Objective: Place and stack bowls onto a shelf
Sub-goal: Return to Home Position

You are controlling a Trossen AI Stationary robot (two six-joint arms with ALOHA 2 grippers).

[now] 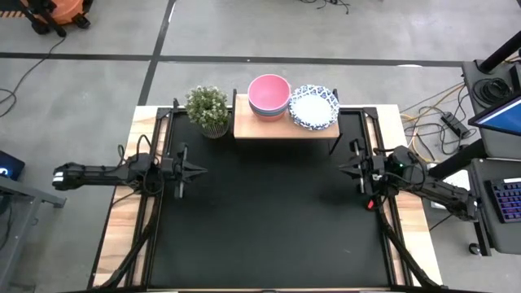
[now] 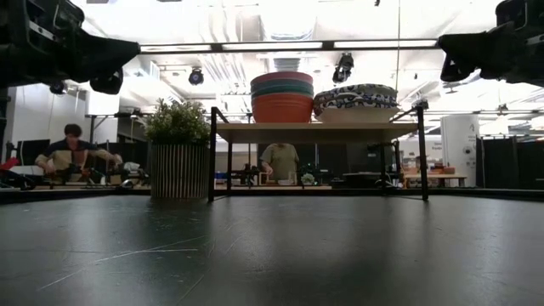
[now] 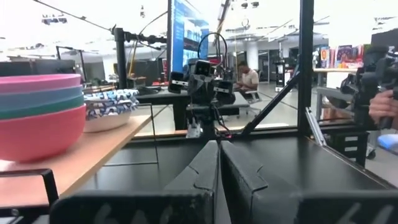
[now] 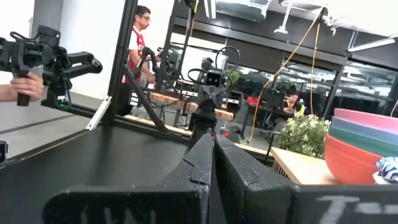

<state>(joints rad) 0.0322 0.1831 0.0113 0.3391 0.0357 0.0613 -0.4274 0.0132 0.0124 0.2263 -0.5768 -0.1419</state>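
Note:
The shelf (image 1: 285, 128), a light-wood board on thin black legs, stands at the table's far edge. On it rests a stack of plain bowls (image 1: 269, 95), pink on top, with green and red below it in the low view (image 2: 281, 96). To its right sits a stack of white bowls with blue patterned rims (image 1: 314, 107). My left gripper (image 1: 202, 170) hovers shut over the mat's left side, well clear of the shelf. My right gripper (image 1: 342, 168) hovers shut over the mat's right side. Each points at the other across the table.
A potted green plant (image 1: 207, 108) in a ribbed pot stands just left of the shelf. The black mat (image 1: 269, 220) spreads between and in front of both grippers. Black frame posts stand at the table's near corners. People sit and stand in the room beyond the table.

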